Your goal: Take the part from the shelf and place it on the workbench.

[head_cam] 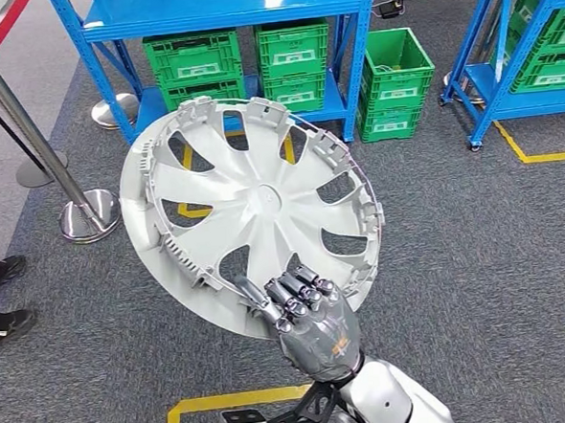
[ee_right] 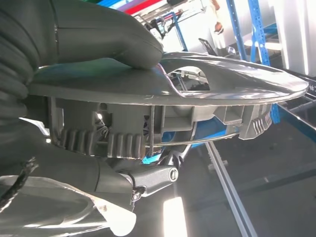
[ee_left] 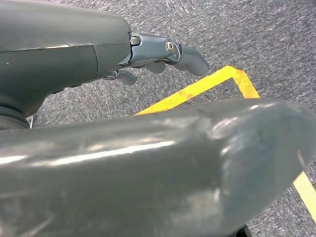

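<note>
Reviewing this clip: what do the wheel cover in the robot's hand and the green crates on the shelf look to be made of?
Wheel cover: probably moulded plastic with a silver-grey satin finish; the back shows moulded ribs and clips along the rim, plus a thin wire ring. The right hand grips its edge. Green crates: likely rigid moulded plastic, matte, with ribbed walls. Shelf: seemingly blue painted metal with a glossy top.

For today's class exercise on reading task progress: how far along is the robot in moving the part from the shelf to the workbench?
Done: the round silver plastic wheel cover is off the blue metal shelf. In hand: the right hand grips its rim, fingers curled over the edge, holding it above the grey carpet. Left: reaching the workbench and setting the cover down. The left hand holds nothing.
</note>
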You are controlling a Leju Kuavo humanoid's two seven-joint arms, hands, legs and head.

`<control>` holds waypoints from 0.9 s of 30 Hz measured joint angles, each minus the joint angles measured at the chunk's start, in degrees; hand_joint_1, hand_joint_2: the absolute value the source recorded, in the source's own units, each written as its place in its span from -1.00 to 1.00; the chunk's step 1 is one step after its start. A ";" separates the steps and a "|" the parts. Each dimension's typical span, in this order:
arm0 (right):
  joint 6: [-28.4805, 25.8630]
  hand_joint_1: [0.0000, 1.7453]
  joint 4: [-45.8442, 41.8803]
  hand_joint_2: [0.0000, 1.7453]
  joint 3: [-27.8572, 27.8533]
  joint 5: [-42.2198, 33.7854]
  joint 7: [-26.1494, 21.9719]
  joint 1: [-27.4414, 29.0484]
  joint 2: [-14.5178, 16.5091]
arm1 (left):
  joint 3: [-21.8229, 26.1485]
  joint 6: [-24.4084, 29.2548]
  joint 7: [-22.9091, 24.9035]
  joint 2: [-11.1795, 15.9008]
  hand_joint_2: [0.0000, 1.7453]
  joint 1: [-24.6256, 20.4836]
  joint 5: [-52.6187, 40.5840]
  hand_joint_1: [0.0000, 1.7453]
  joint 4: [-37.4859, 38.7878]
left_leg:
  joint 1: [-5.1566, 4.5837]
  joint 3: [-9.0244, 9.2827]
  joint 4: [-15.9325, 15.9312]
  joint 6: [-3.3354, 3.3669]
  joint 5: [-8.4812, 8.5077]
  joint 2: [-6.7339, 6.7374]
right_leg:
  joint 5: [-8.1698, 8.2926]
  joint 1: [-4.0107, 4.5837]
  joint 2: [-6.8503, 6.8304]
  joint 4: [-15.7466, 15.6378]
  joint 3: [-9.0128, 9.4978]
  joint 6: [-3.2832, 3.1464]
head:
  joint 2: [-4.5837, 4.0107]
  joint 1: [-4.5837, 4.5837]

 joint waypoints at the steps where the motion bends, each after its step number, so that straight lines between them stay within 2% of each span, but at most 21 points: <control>1: 0.01 1.00 0.01 1.00 0.00 -0.20 -0.08 0.00 0.04 | 0.08 0.00 0.00 0.00 -1.00 0.00 -0.02 -1.00 0.00 | 0.00 0.00 0.00 0.00 0.00 0.00 | 0.00 0.00 0.00 0.00 0.00 0.00 | 0.00 0.00; 9: 0.06 1.00 0.02 1.00 0.02 -1.43 -0.35 0.03 0.40 | 0.44 0.00 0.01 0.18 -1.00 -0.01 -0.10 -1.00 0.00 | -0.19 -0.31 0.50 0.40 -0.11 0.00 | 0.24 -0.18 -0.02 -0.05 -0.12 0.38 | 0.00 -0.02; 13: 0.07 1.00 0.02 1.00 0.02 -1.75 -0.47 0.03 0.66 | 0.80 -0.02 0.00 0.21 -1.00 -0.04 -0.10 -1.00 0.00 | -0.05 -0.33 -0.04 1.16 0.46 0.14 | 0.20 -0.19 0.02 -0.06 -0.31 0.98 | 0.00 0.01; 15: 0.08 1.00 0.03 1.00 0.04 -2.04 -0.55 -0.01 0.70 | 0.85 -0.06 0.00 0.11 -1.00 -0.14 -0.10 -1.00 0.00 | 0.28 -0.36 -0.76 1.73 1.08 0.49 | -2.20 -0.17 0.10 3.07 -1.95 1.31 | 0.00 0.22; 17: 0.10 1.00 0.06 1.00 0.10 -2.52 -0.72 0.05 0.70 | 0.92 -0.11 -0.01 0.09 -1.00 -0.17 -0.10 -1.00 0.00 | 0.38 -0.66 -0.88 1.94 1.31 0.98 | -6.25 -0.33 0.14 10.56 -5.32 1.58 | 0.00 0.42; 18: 0.11 1.00 0.09 1.00 0.14 -2.75 -0.80 0.17 0.70 | 0.99 -0.16 -0.01 0.10 -1.00 -0.15 -0.10 -1.00 0.00 | 0.37 -0.79 -0.86 1.94 1.34 1.27 | -7.60 -0.42 0.13 14.11 -6.83 1.71 | 0.00 0.44; 19: 0.11 1.00 0.15 1.00 0.16 -2.90 -0.88 0.29 0.70 | 1.05 -0.22 -0.01 0.08 -1.00 -0.13 -0.10 -1.00 0.00 | 0.37 -0.87 -0.83 1.90 1.36 1.64 | -7.99 -0.49 0.09 16.06 -7.55 1.83 | 0.00 0.44; 20: 0.11 1.00 0.22 1.00 0.19 -2.99 -0.94 0.39 0.70 | 1.10 -0.27 0.00 0.04 -1.00 -0.13 -0.10 -1.00 0.00 | 0.40 -0.91 -0.77 1.81 1.36 2.02 | -7.27 -0.54 -0.02 15.70 -7.15 1.91 | 0.00 0.44; 21: 0.11 1.00 0.28 1.00 0.20 -3.04 -0.98 0.45 0.70 | 1.13 -0.31 0.00 -0.03 -1.00 -0.14 -0.12 -1.00 0.00 | 0.47 -0.91 -0.65 1.65 1.30 2.42 | -5.63 -0.58 -0.30 12.98 -5.57 1.93 | 0.00 0.45; 22: 0.11 1.00 0.32 1.00 0.20 -3.07 -1.00 0.44 0.70 | 1.15 -0.33 0.00 -0.08 -1.00 -0.17 -0.14 -1.00 0.00 | 0.49 -0.91 -0.43 1.40 1.17 2.79 | -3.82 -0.58 -1.22 8.88 -3.30 1.92 | 0.00 0.47; 24: 0.11 1.00 0.34 1.00 0.20 -3.07 -1.02 0.31 0.75 | 1.19 -0.32 0.00 -0.09 -1.00 -0.15 -0.21 -1.00 -0.01 | 0.21 -1.03 0.21 0.67 0.80 3.51 | -2.02 -0.27 -3.58 2.20 0.39 1.48 | 0.00 0.55; 25: 0.11 1.00 0.34 1.00 0.20 -3.07 -1.04 0.28 0.79 | 1.21 -0.31 0.00 -0.06 -1.00 -0.12 -0.24 -1.00 -0.02 | 0.00 -1.09 0.46 0.35 0.69 3.93 | -1.96 -0.12 -4.28 0.87 1.07 1.11 | 0.00 0.54; 26: 0.11 1.00 0.35 1.00 0.20 -3.04 -1.08 0.29 0.83 | 1.22 -0.31 0.00 -0.03 -1.00 -0.08 -0.27 -1.00 -0.02 | -0.14 -1.14 0.62 0.11 0.63 4.47 | -2.12 0.03 -4.15 0.70 1.10 0.70 | 0.00 0.52; 27: 0.10 1.00 0.36 1.00 0.20 -3.02 -1.11 0.35 0.84 | 1.23 -0.30 0.00 -0.02 -1.00 -0.08 -0.30 -1.00 -0.02 | -0.12 -1.14 0.71 -0.06 0.59 5.08 | -1.96 -0.04 -3.38 0.80 0.88 0.24 | 0.00 0.45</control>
